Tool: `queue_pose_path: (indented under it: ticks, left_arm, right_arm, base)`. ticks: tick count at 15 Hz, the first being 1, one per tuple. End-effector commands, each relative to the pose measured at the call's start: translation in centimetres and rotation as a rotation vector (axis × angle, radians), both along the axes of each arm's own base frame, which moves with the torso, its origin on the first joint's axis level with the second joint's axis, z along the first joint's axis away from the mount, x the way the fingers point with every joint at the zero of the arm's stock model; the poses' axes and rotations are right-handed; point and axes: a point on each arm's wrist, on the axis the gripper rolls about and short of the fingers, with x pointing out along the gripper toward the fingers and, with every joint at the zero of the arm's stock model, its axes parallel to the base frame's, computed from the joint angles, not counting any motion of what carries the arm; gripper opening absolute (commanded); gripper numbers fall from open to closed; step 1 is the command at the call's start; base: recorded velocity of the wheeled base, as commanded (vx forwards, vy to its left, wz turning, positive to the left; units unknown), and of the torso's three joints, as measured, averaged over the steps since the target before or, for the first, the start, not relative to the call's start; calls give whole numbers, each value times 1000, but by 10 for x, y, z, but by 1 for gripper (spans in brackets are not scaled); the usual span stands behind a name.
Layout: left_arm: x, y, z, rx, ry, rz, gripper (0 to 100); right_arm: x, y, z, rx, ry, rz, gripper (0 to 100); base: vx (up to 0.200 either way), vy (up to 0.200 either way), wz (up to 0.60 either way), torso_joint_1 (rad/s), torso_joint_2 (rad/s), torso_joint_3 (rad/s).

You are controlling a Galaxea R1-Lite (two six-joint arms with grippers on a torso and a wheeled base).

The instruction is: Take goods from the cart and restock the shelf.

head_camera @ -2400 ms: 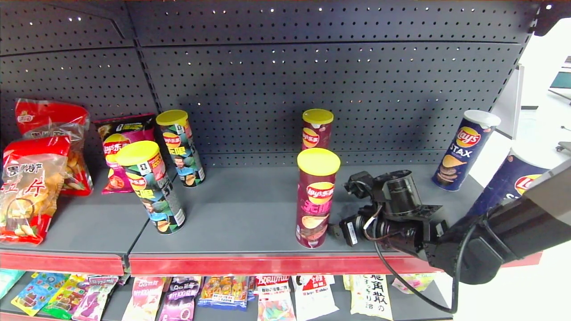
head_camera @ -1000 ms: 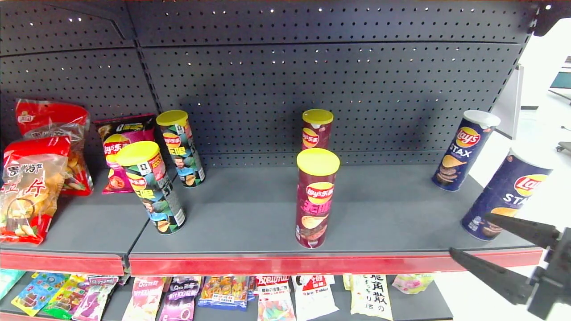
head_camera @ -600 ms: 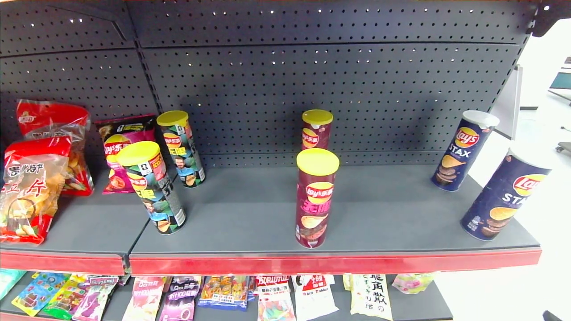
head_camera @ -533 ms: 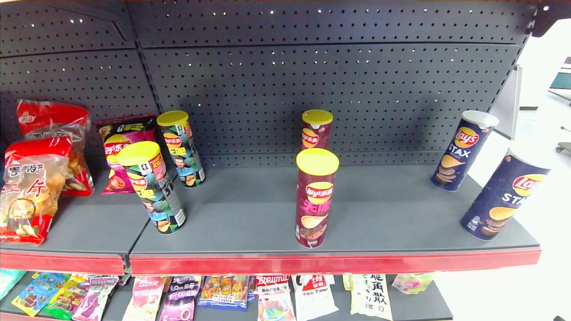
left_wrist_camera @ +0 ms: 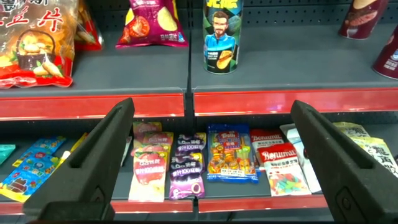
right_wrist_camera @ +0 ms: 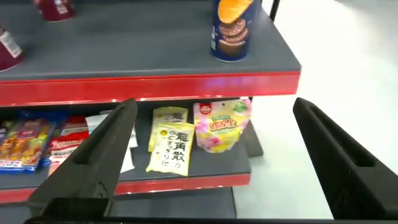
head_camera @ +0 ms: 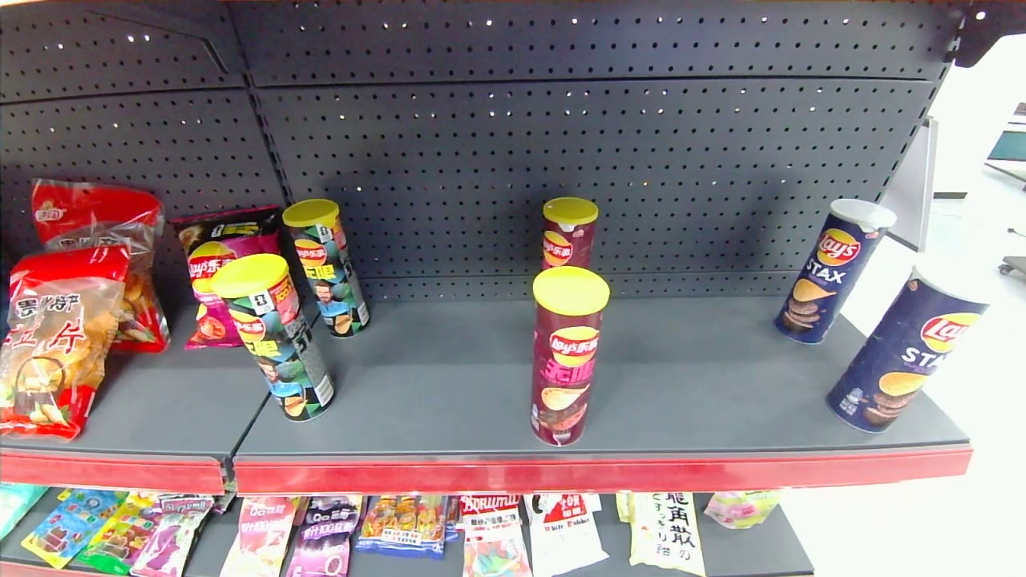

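While both arms' jaws gape empty, the front maroon can point(head_camera: 565, 369) stands upright, lid up.

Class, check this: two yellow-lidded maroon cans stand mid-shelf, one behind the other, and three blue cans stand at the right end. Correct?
No. The head view shows two there, not three: the rear blue can and the front blue can. The rest holds.
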Motion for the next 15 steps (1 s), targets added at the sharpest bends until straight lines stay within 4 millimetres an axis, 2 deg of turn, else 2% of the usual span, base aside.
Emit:
queue_pose_path:
  ticks: [1, 4, 6, 15]
  left_arm:
    - [0, 0, 0, 0, 1, 1, 100]
    - [0, 0, 0, 0, 1, 1, 100]
    - [0, 0, 0, 0, 1, 0, 100]
    - [0, 0, 0, 1, 1, 0, 100]
  right_arm:
    - [-1, 2, 0, -2, -4, -168, 100]
    - [-2, 4, -1, 0, -40, -96, 100]
    - [-2, 8, -5, 14, -13, 83, 100]
    - [-2, 8, -7, 28, 6, 89, 100]
  base:
    - [0, 0, 0, 0, 0, 0]
    - [0, 0, 0, 0, 0, 0]
    - [0, 0, 0, 0, 0, 0]
    - [0, 0, 0, 0, 0, 0]
